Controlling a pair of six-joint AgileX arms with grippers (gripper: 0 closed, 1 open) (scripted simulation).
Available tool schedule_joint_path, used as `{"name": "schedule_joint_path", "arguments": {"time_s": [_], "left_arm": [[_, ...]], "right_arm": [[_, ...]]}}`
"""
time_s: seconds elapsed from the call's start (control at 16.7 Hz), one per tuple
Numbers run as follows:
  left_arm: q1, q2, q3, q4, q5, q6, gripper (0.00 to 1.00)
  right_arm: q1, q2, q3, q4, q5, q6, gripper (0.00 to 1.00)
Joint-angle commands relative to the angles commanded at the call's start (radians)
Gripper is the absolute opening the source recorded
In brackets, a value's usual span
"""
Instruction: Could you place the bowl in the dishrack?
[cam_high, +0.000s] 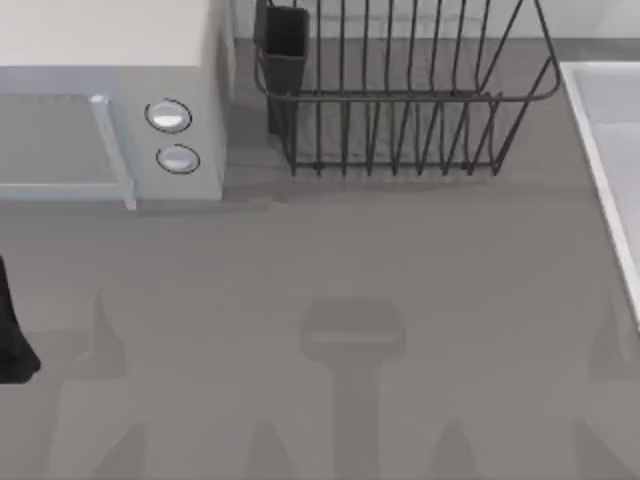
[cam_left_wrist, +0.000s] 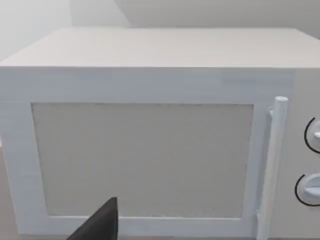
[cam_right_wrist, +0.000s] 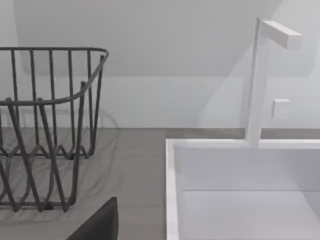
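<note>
Top view: the dishrack stands on the table, the white microwave just left of it, a sink right of it. The left arm sits well left of the dishrack. I cannot tell either gripper's finger state.

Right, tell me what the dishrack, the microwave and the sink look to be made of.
Dishrack: seemingly dark metal wire, judging by thin upright bars with a dull sheen. Microwave: matte white casing, plastic or painted metal; the look leaves it open. Its knobs look glossy, perhaps chromed. Sink: smooth matte white, possibly ceramic or composite.
</note>
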Motion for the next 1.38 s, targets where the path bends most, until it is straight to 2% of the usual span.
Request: {"name": "schedule_joint_path", "arguments": {"time_s": [0.24,0.48,1.08,1.38], "left_arm": [[0.0,0.0,0.0,0.0,0.0,0.0,1.0],[0.0,0.0,0.0,0.0,0.0,0.0,1.0],[0.0,0.0,0.0,0.0,0.0,0.0,1.0],[0.0,0.0,0.0,0.0,0.0,0.0,1.0]], "right_arm": [[-0.016,0.033,0.033,-0.029,-0.004,-0.017,1.0],[-0.104,0.224,0.207,-0.179,-0.016,-0.105,1.0],[-0.458,1.164,0.869,-0.785,-0.039,-0.454,1.0],[-0.596,1.492,1.137,-1.012,-0.057,-0.585,1.0]]}}
